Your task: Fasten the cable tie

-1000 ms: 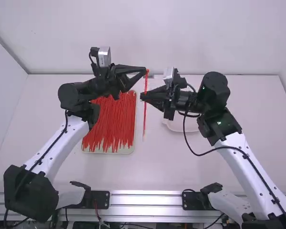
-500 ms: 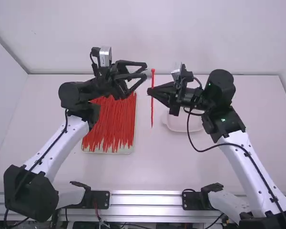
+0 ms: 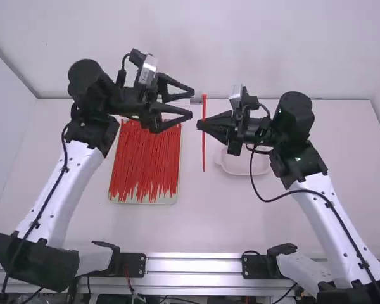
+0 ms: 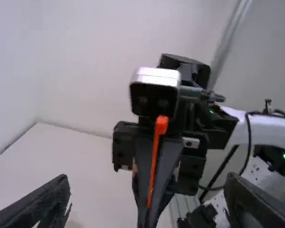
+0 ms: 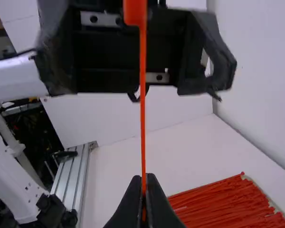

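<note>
A single red cable tie [image 3: 203, 136] hangs upright above the table, head end up. My right gripper [image 3: 200, 126] is shut on it partway along its length; in the right wrist view the fingers [image 5: 133, 199] pinch the strip [image 5: 142, 118]. My left gripper [image 3: 189, 105] is open just left of the tie's head and holds nothing. In the left wrist view its fingers [image 4: 42, 204] are spread wide, with the tie [image 4: 154, 152] and the right gripper [image 4: 149, 194] straight ahead between them.
A tray [image 3: 145, 197] piled with several red cable ties [image 3: 145, 158] lies under the left arm. A white dish [image 3: 244, 166] sits below the right gripper. The back wall stands close behind both grippers.
My left gripper has opened and let go of the tie's head, and the left gripper has turned. The right gripper has carried the tie slightly to the right.
</note>
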`<state>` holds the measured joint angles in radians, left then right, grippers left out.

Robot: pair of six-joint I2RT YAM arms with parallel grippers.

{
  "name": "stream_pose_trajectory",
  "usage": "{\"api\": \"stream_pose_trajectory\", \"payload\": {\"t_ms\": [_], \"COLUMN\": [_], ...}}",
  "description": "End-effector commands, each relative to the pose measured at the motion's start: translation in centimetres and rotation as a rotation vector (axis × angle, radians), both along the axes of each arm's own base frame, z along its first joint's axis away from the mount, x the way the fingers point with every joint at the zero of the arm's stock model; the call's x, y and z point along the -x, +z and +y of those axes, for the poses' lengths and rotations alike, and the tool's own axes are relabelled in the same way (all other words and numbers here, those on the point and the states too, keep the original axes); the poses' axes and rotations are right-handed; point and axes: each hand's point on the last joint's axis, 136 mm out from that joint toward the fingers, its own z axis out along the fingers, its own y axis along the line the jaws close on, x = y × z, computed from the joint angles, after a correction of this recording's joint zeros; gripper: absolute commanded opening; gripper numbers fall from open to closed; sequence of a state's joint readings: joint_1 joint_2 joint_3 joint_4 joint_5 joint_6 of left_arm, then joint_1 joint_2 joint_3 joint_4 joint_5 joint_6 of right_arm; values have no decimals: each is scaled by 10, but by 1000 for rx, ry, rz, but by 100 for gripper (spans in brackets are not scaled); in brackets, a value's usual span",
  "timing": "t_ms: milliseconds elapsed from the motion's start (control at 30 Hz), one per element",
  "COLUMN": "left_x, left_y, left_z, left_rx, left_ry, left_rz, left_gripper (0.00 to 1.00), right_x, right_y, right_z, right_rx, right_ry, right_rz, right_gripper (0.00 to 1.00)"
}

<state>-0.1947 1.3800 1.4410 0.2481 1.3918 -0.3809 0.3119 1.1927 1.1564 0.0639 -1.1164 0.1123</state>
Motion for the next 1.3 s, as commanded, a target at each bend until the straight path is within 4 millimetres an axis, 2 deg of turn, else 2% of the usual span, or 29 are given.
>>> {"api": "stream_pose_trajectory", "payload": {"t_ms": [0, 100, 133, 267, 400, 433, 533, 600, 1067, 1267], "left_x": [9, 5, 6, 8, 10, 6, 2, -1, -9, -3], "left_y": [5, 3, 2, 0, 0, 1, 1, 0, 3, 23], "left_z": [-2, -4, -6, -14, -20, -22, -22, -21, -22, -18], "left_rx": [-3, -4, -4, -3, 2, 5, 8, 8, 18, 57], "left_ry": [-60, -61, -68, -94, -106, -89, -81, -76, -42, -44], "left_rz": [-167, -154, -149, -149, -148, -125, -109, -103, -72, -105], "left_gripper": [71, 63, 56, 41, 34, 26, 15, 3, 2, 2], "right_x": [6, 6, 6, 6, 6, 6, 6, 6, 6, 6], "right_y": [9, 9, 8, 8, 6, 5, 5, 5, 5, 0], "right_z": [2, 2, 2, 2, 2, 2, 2, 2, 2, 2], "right_rx": [-6, -6, -6, -5, 1, 4, 4, 4, 4, 18], "right_ry": [24, 22, 22, 23, 22, 23, 23, 23, 23, 25], "right_rz": [-35, -32, -31, -28, -26, -31, -26, -27, -30, -30], "right_gripper": [0, 0, 0, 0, 0, 0, 0, 0, 0, 31]}}
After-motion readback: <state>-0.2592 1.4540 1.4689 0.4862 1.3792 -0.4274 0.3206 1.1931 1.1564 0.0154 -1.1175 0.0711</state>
